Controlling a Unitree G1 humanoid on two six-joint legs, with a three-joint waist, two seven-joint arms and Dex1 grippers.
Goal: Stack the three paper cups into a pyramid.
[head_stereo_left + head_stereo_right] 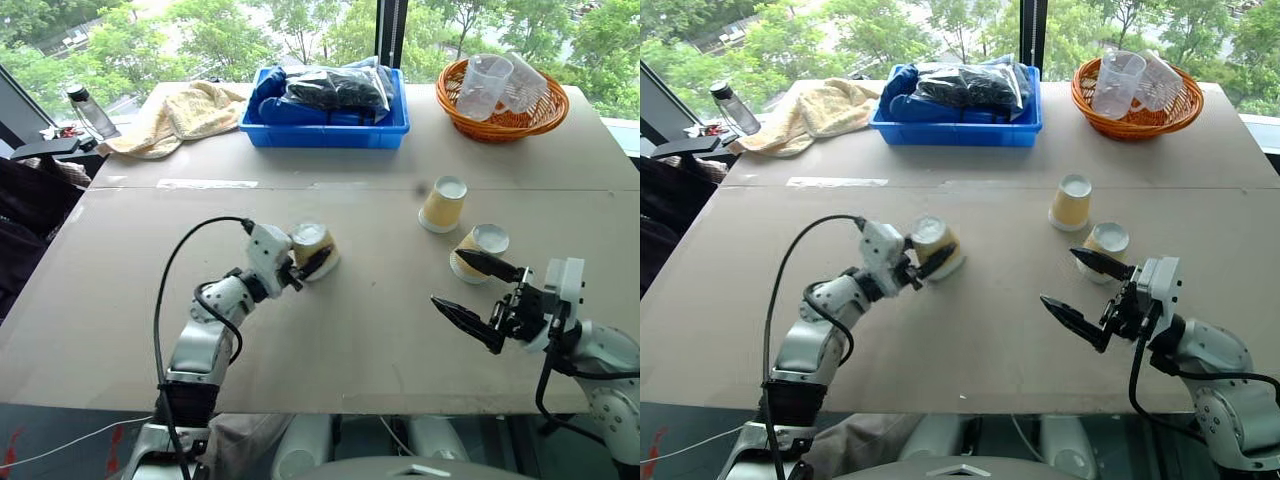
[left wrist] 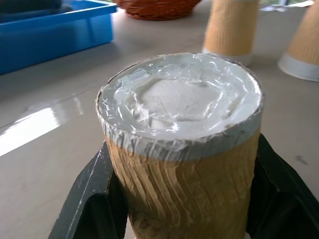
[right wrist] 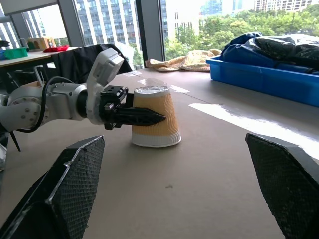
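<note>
Already the left tool (image 1: pixel 312 262) pinches one upturned paper cup (image 1: pixel 313 250) mid-wall on the counter (image 1: pixel 360 330); light, thin-walled, likely crushable, so grip gently; right tool (image 1: pixel 478 290) wide, empty.

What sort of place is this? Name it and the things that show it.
Probably an office or lab on an upper floor: a big table by tall windows with treetops and buildings outside, a desk behind, and a blue bin holding supplies.

Left end effector (image 1: pixel 312 262) clamped, right end effector (image 1: pixel 472 290) agape.
</note>
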